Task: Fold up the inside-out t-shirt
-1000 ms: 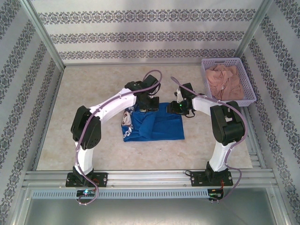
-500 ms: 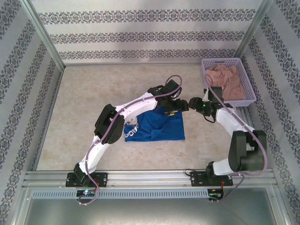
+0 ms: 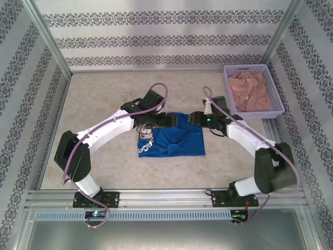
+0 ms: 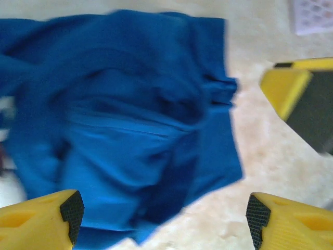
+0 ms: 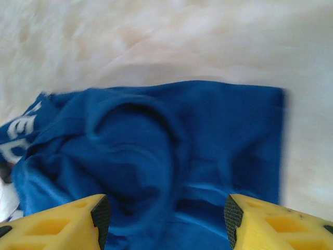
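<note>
The inside-out t-shirt (image 3: pixel 174 140) lies as a rumpled, roughly square royal-blue bundle on the table's middle, with white print (image 3: pixel 144 149) at its left edge. My left gripper (image 3: pixel 176 121) hovers at the shirt's far edge, open; in its wrist view the gripper (image 4: pixel 164 216) has nothing between its fingers and the t-shirt (image 4: pixel 119 120) lies below. My right gripper (image 3: pixel 191 119) faces it from the right, also open over the far edge. From the right wrist, that gripper (image 5: pixel 166 219) hangs above the creased t-shirt (image 5: pixel 156 156), holding nothing.
A lilac basket (image 3: pixel 276 91) with a pinkish-beige garment (image 3: pixel 251 89) stands at the back right. One yellow finger (image 4: pixel 302 99) of the right gripper enters the left wrist view. Patterned walls close in the beige table (image 3: pixel 104 94) on three sides.
The left gripper has opened and let go of the shirt, first swinging right, then drawing back left. The right gripper moved out right, then returned over the shirt's far edge, opening a little.
</note>
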